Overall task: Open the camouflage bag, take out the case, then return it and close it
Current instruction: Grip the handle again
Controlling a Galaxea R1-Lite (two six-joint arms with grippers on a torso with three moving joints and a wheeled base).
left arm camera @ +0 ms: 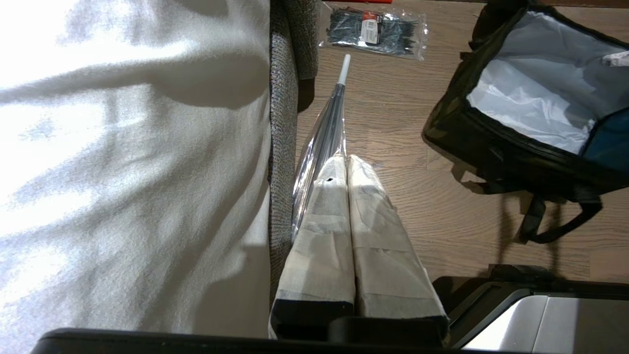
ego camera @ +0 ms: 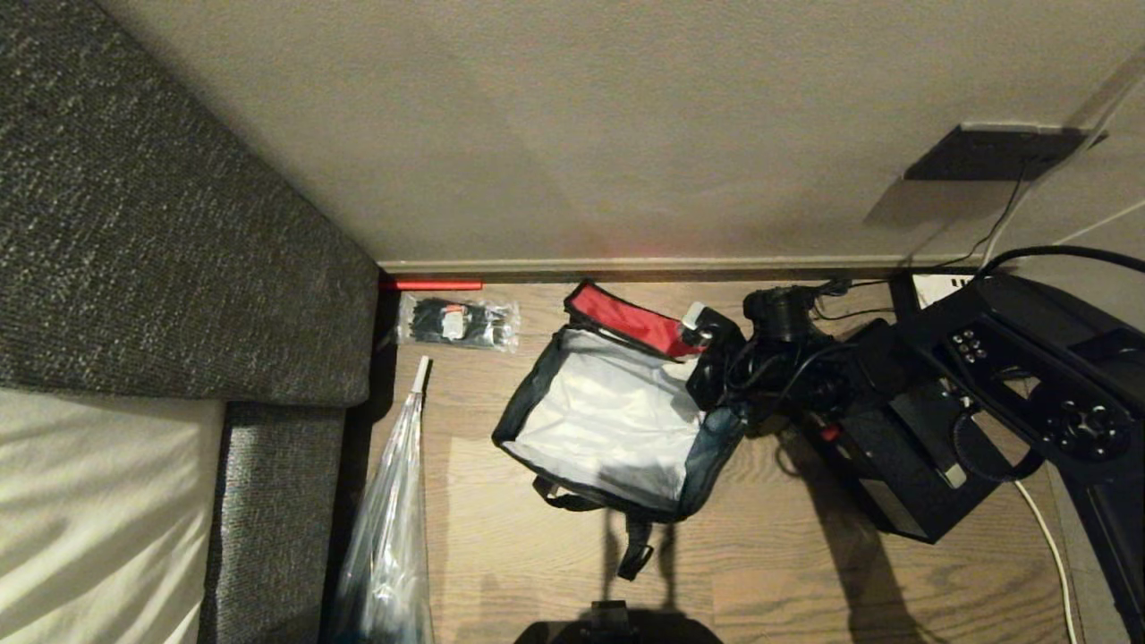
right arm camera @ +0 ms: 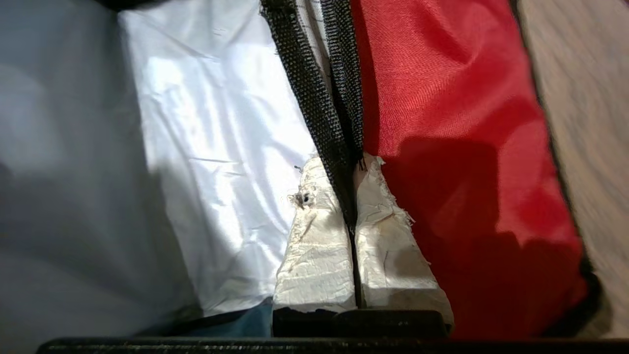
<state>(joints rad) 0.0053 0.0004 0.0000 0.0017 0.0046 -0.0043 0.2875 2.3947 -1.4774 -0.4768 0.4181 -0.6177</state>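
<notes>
while the left gripper (left arm camera: 346, 164) hangs idle with its taped fingers pressed together on nothing, above the floor (ego camera: 501, 555) beside the sofa (ego camera: 179, 241), one clear packet of black items (ego camera: 458, 323) lies near the wall and one folded clear umbrella (ego camera: 394, 519) lies just beside the sofa. one camouflage bag (ego camera: 617, 420) stands open on the floor, silver lining bare, red lid (ego camera: 626, 318) flipped back. the right gripper (right arm camera: 351, 169) is at the bag's far right corner, clenched on a black strap (right arm camera: 319, 108) at the lid's edge. one black case (ego camera: 903, 447) sits right of the bag.
</notes>
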